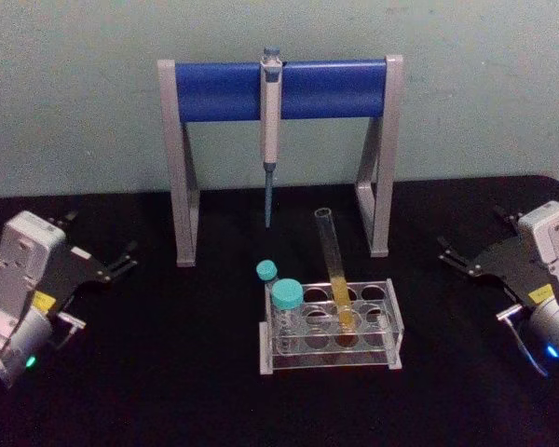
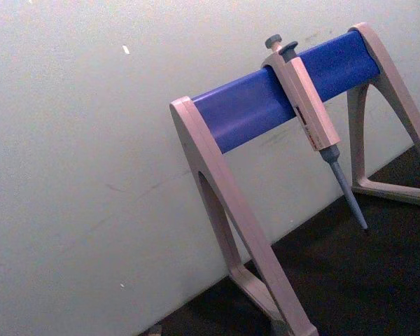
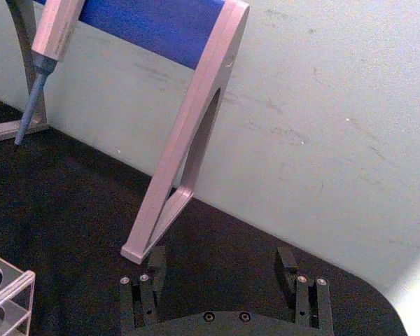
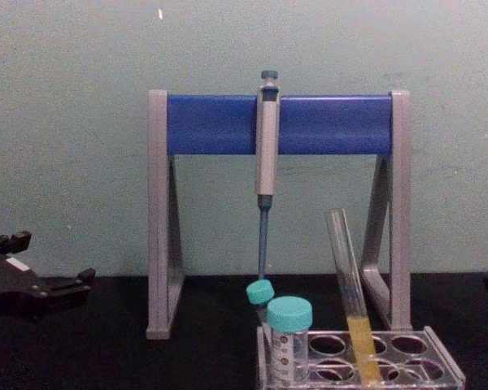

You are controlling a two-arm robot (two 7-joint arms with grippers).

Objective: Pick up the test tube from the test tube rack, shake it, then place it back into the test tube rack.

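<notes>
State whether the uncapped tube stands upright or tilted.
Tilted: the test tube sits in the test tube rack, its open top left of its base.

A pipette is being held upright, tip down, on the blue bar of a grey stand. The stand is being carried by a black table before a pale wall. A large teal-capped tube and a small teal-capped tube are being kept upright just in front.
</notes>
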